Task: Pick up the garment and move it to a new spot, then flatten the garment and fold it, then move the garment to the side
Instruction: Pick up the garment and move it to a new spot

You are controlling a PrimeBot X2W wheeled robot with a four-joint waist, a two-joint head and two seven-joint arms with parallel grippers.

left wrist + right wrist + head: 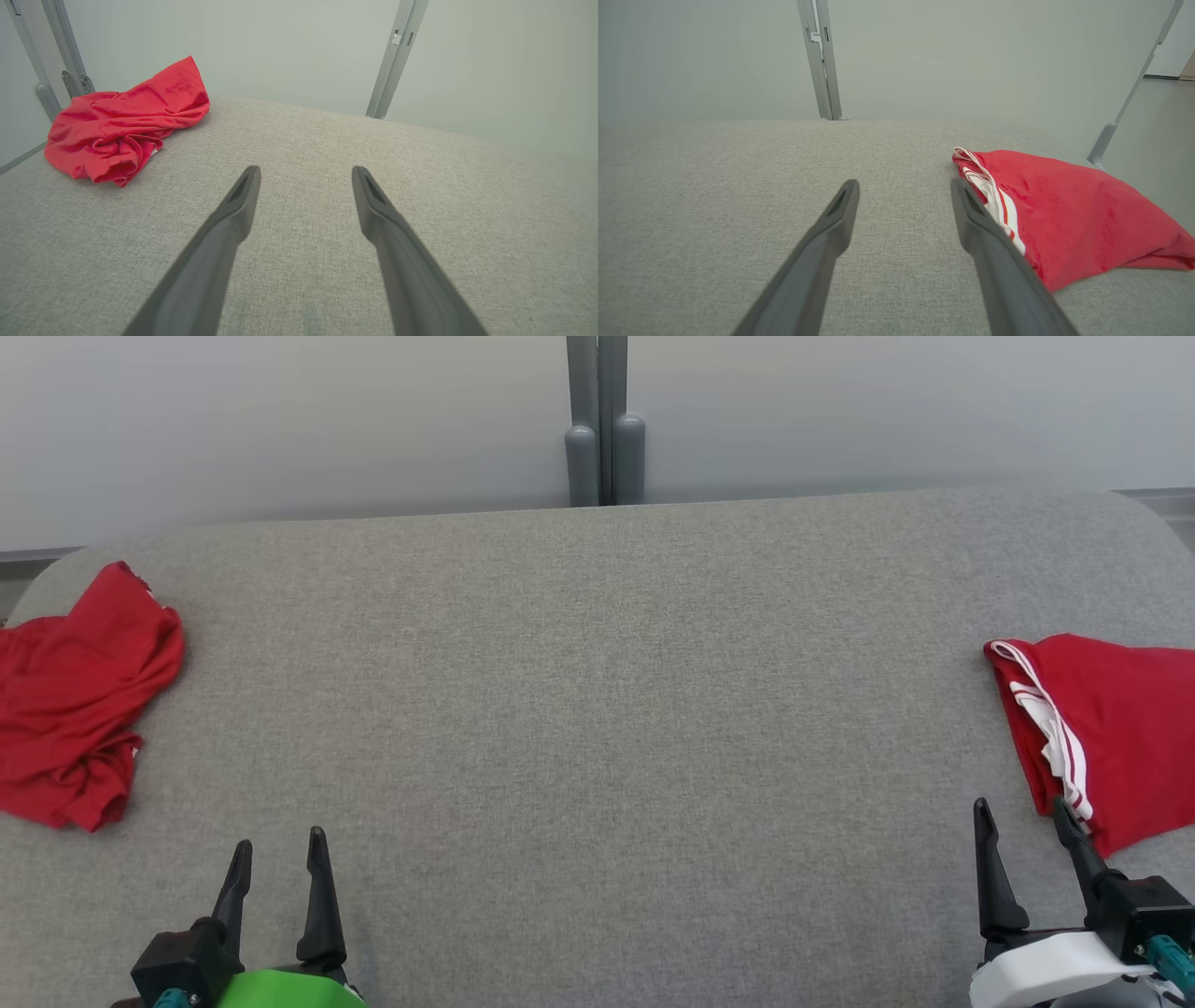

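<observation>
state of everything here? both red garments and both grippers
left garment: crumpled in a heap at the table's left edge, not held
right garment: lying flatter, seemingly folded, white trim along one edge, not held
left gripper: open, empty, over bare table
right gripper: open, empty, one finger next to the right garment's trim, contact unclear

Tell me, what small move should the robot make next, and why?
Probably the left gripper should reach leftward toward the crumpled red garment. Both it and the right gripper stand open and empty. That garment lies bunched at the left end of the grey table, while the striped red garment at the right end already looks folded.
</observation>
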